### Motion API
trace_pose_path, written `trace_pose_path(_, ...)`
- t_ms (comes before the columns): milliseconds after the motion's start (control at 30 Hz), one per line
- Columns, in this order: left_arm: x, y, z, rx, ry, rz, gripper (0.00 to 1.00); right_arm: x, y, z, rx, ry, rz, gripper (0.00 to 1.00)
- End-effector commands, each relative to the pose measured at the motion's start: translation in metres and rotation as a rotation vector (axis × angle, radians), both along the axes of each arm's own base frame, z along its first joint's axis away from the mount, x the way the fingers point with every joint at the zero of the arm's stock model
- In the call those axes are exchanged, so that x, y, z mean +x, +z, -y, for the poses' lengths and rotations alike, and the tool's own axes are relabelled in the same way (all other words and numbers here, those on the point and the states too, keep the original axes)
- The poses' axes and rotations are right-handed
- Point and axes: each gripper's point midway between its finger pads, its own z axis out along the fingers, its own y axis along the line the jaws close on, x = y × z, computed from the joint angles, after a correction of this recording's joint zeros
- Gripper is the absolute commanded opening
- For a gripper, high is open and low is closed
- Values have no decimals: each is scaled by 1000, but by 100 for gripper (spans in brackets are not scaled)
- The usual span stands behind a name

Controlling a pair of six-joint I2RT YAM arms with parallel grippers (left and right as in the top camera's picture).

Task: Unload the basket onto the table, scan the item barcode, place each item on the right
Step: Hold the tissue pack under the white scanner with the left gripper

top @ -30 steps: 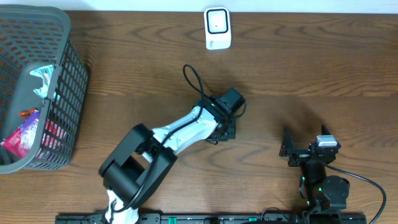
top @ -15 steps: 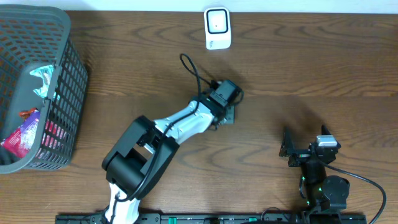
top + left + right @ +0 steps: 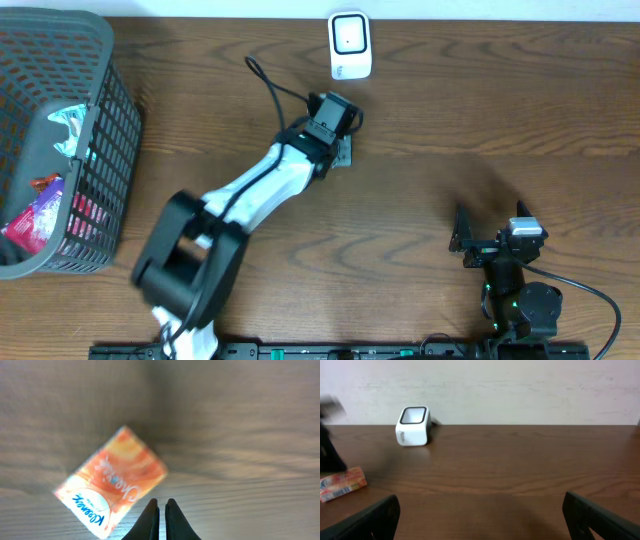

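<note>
The item, an orange Kleenex tissue pack (image 3: 111, 482), lies flat on the wooden table. In the left wrist view it sits just left of and beyond my left gripper (image 3: 161, 505), whose jaws are shut with nothing between them, hanging above the table beside the pack's corner. From the right wrist the pack (image 3: 341, 485) shows at the far left edge. The white barcode scanner (image 3: 350, 45) stands at the back of the table, a short way beyond my left arm (image 3: 280, 175), and appears in the right wrist view too as the scanner (image 3: 412, 426). My right gripper (image 3: 482, 525) rests wide open and empty near the front.
A dark mesh basket (image 3: 100, 60) holding several packets stands at the table's left end. A black cable (image 3: 270, 85) loops from the left wrist. My right gripper (image 3: 492, 235) sits at the front right.
My left arm has swung from the table's middle up and to the left, towards the scanner, its gripper staying shut. The right arm has not moved.
</note>
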Motion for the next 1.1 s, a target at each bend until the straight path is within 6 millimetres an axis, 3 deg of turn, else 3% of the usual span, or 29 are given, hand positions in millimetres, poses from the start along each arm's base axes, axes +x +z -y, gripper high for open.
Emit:
trace_pose_path(0,9,63,1,-25,-25,134,8,0,0,2,9,-13,0,99)
trace_pose_path(67,10,67,-8,-7,-3,141,17,0,0,2,9,-13,0,99)
trace_pose_path(133,11,61,-19,39,27,133,17,0,0,2,9,-13,0,99)
trace_pose_path(533,22,-25,-80,242,154,-34,17,0,0,2,9,-13,0,99)
trace_pose_path(700,29,-40,-102,244,204,-64,17,0,0,2,9,-13,0,99)
trace_pose_path(800,27,-47,-94,182,176,-101,17,0,0,2,9,-13,0,99)
trace_pose_path(1067,6,-52,-44,-24,62,-210,15,0,0,2,9,-13,0,99)
